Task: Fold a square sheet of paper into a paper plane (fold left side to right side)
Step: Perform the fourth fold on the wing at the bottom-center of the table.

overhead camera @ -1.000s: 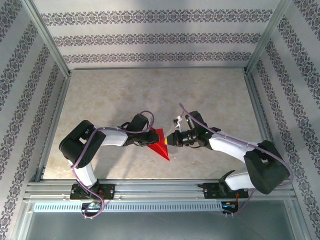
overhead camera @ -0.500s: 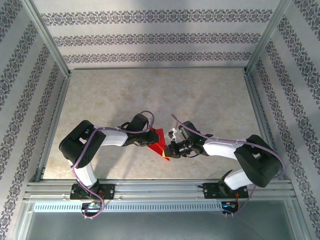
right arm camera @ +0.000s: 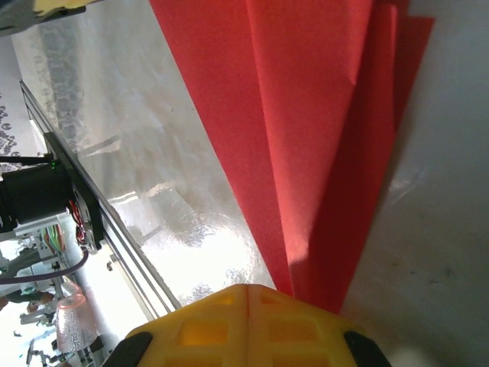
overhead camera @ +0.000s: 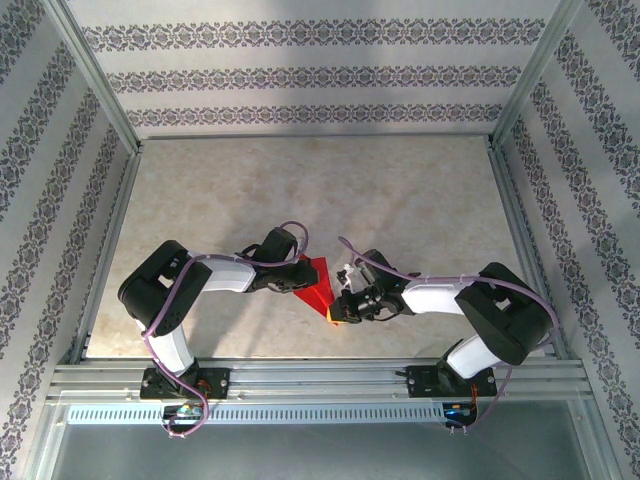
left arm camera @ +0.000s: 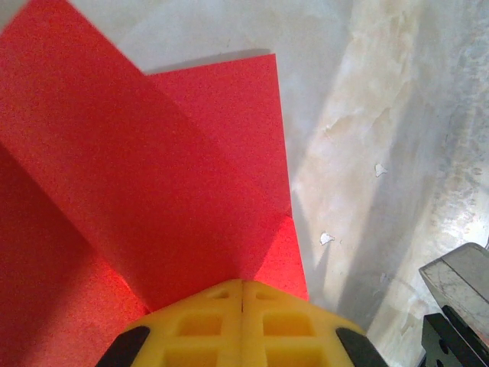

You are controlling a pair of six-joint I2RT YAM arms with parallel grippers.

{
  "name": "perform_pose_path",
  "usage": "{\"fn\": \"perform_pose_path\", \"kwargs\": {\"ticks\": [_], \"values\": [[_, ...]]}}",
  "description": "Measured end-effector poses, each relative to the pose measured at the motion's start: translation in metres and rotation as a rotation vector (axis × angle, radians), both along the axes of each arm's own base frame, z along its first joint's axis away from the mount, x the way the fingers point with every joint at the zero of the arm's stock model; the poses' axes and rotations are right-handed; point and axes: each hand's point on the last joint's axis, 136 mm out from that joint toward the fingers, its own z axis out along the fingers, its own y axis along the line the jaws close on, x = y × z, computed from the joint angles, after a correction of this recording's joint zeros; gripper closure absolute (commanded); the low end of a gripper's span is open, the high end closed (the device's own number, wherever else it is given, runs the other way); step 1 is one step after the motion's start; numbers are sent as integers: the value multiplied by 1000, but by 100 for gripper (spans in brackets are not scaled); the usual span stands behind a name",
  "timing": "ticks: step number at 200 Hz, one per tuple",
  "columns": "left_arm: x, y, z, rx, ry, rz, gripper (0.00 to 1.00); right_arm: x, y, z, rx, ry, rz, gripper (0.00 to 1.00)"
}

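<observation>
The red sheet of paper [overhead camera: 318, 284] lies on the table between the two arms, folded to a narrow shape with its point toward the near edge. In the left wrist view one flap of the paper [left arm camera: 153, 176] stands up off the layers below. My left gripper [overhead camera: 297, 283] is shut, and its yellow tips [left arm camera: 243, 284] meet the paper at the base of that flap. My right gripper [overhead camera: 340, 308] is shut too, with its tips [right arm camera: 248, 289] at the narrow near end of the layered paper [right arm camera: 321, 115]. Whether either pinches paper cannot be seen.
The pale marbled table [overhead camera: 300, 190] is boxed in by aluminium rails, the near one [overhead camera: 320, 375] just in front of the right gripper. Patterned walls [overhead camera: 310, 75] stand at the back and sides. Part of the right arm [left arm camera: 458, 306] shows beside the paper.
My right gripper has swung toward the near edge and slightly left, from beside the paper's right side to its near point. The left gripper and the paper have stayed put.
</observation>
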Motion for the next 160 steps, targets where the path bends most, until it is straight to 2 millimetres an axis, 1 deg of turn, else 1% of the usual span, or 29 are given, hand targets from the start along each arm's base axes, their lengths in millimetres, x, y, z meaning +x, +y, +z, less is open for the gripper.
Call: {"fn": "perform_pose_path", "kwargs": {"ticks": [160], "values": [[0,0,0,0,0,0,100,-4,-2,-7,-5,-4,4,100]]}}
